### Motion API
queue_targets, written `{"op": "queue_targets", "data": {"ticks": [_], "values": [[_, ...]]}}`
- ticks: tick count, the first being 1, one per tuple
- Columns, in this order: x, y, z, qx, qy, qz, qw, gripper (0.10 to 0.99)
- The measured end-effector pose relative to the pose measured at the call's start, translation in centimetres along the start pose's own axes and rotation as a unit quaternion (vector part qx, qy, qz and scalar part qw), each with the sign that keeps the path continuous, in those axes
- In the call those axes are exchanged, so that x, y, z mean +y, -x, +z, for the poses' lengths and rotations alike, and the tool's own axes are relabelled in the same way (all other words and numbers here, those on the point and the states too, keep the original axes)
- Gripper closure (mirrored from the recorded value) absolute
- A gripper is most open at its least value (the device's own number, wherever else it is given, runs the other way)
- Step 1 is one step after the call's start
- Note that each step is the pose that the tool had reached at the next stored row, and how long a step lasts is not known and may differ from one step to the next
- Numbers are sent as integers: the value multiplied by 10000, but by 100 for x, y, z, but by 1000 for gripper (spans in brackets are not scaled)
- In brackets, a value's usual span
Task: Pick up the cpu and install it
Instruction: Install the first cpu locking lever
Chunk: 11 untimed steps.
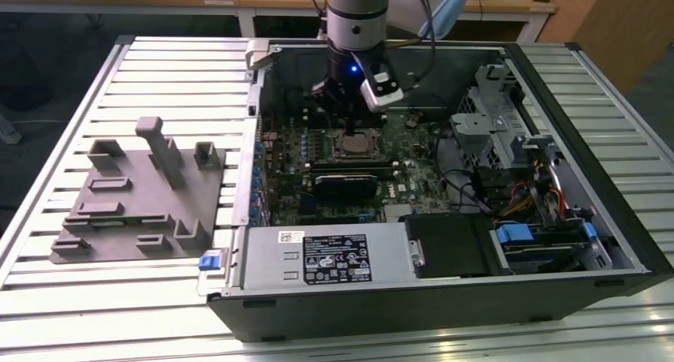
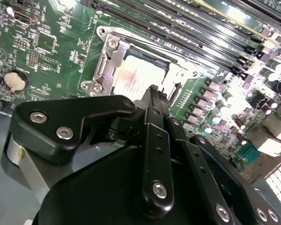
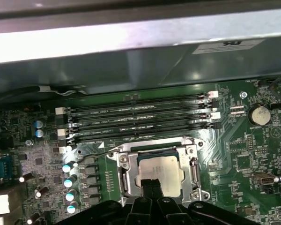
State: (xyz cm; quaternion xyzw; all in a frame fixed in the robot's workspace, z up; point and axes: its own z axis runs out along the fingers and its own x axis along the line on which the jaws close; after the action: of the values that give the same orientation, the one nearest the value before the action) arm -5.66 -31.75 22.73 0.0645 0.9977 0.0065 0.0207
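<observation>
Black metal gripper point(image 2: 152, 90) has its two fingers pressed together with nothing between them, tips right at the cpu point(image 2: 133, 77), a small square chip with a silvery top. Contact cannot be told. That chip lies flat in the steel-framed socket point(image 2: 107, 65) of the green motherboard point(image 2: 51, 47), inside the open black computer case point(image 1: 421, 308).

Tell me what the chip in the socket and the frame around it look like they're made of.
The chip seems topped with metal: silvery-white, fairly matte, catching a soft glare. The socket frame looks like bare steel or a similar metal: shiny grey, with stamped edges and bright highlights. Looks alone can't confirm either.
</observation>
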Motion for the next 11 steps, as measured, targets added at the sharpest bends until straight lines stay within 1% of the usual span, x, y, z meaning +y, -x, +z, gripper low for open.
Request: {"op": "queue_targets", "data": {"ticks": [7, 11], "values": [[-8, -64, -3, 0, 0, 0, 10000, 980], [-15, -115, -5, 0, 0, 0, 10000, 980]]}}
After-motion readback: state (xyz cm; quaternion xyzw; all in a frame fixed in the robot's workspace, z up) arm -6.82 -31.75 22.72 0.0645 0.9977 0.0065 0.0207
